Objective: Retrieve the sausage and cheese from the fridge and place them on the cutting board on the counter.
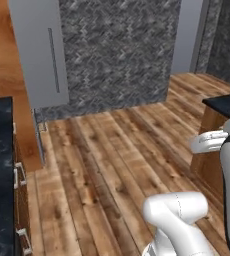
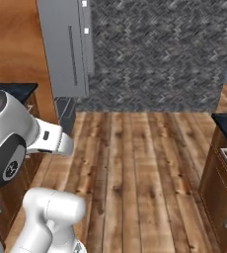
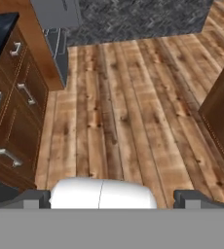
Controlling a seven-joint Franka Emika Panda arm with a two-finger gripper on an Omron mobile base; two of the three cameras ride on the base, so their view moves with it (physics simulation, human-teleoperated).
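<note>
Grey fridge [image 1: 39, 50] across the room, door shut; claw [image 3: 112, 198] spread wide and empty, so sausage and cheese both remain unfetched.

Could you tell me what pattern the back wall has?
The dark grey back wall has a herringbone pattern, clearest in the right base view.

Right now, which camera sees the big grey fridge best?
The left base view: the fridge shows a broad grey door and its long handle. The right base view shows it narrower; the hand view catches just its bottom corner.
</note>
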